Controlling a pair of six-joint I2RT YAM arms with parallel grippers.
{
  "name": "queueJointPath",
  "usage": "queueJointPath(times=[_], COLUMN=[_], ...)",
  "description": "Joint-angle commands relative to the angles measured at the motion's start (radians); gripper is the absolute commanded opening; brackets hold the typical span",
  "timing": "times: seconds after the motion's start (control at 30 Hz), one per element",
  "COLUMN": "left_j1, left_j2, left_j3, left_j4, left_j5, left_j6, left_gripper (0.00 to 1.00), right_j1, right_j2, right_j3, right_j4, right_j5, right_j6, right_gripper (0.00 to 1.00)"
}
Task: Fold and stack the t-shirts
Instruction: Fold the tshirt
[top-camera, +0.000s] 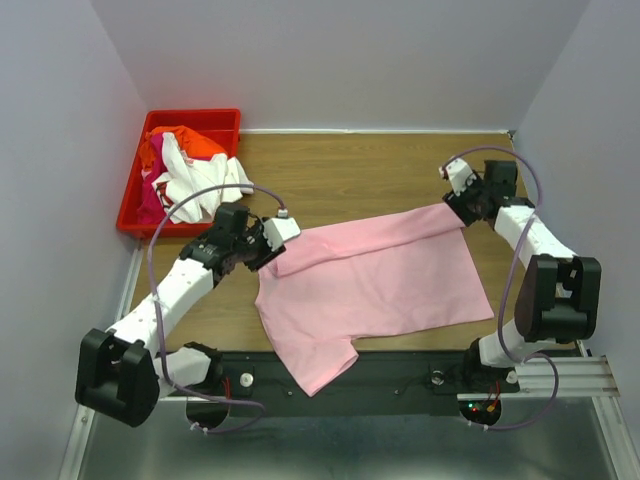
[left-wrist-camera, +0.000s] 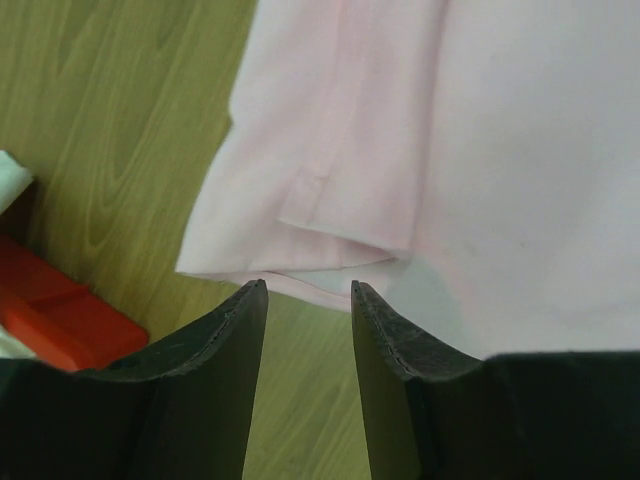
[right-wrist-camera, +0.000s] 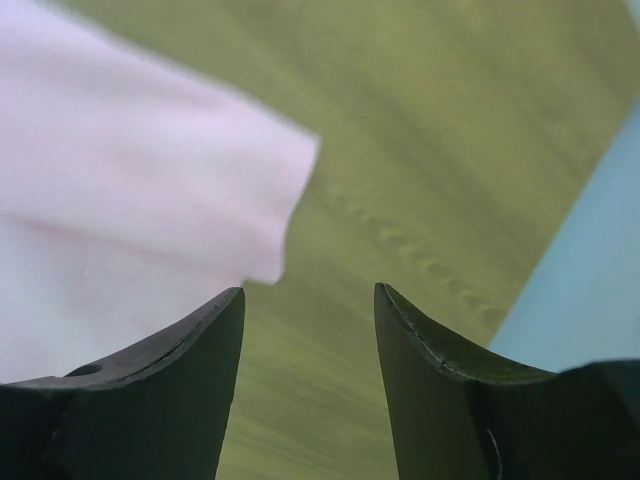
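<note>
A light pink t-shirt (top-camera: 375, 280) lies spread on the wooden table, its far edge folded over and one sleeve hanging past the near edge. My left gripper (top-camera: 268, 250) is open at the shirt's left folded sleeve (left-wrist-camera: 310, 215), the hem just beyond its fingertips, nothing between the jaws. My right gripper (top-camera: 455, 208) is open at the shirt's far right corner (right-wrist-camera: 270, 200), with only bare wood between its jaws. More t-shirts, white (top-camera: 195, 185), orange-red and magenta, lie crumpled in the red bin (top-camera: 175, 120).
The red plastic bin stands at the table's far left corner and shows in the left wrist view (left-wrist-camera: 60, 320). Grey walls close in the table on three sides. A metal rail runs along the near edge.
</note>
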Motion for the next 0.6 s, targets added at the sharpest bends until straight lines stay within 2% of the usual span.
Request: queueJointPath(times=[0.0,0.2,0.3,0.33,0.57], left_j1=[0.062,0.095,0.095,0.096,0.095], left_j2=[0.078,0.262,0.296,0.321,0.4], left_j3=[0.105,0.232,0.241,0.243,0.252], left_j4=[0.036,-0.053,-0.08,-0.085,-0.086], left_j5=[0.017,0.155,0.204,0.213,0.225], left_j6=[-0.063,-0.129,-0.155,-0.168,-0.22], left_gripper=[0.5,0.51,0.55,0.6,0.6], right_j1=[-0.024,-0.025,-0.024,-0.024,-0.024], right_j2=[0.028,0.203,0.202,0.196,0.226], right_j3=[0.177,0.349,0.323,0.291,0.243], right_j4=[-0.074,-0.221,-0.255,-0.255,-0.252], right_j5=[-0.103,-0.139,-0.126,-0.115,-0.061], right_j6=[0.119,0.21,0.132,0.112,-0.046], right_gripper=[0.57,0.52,0.54,0.54,0.52])
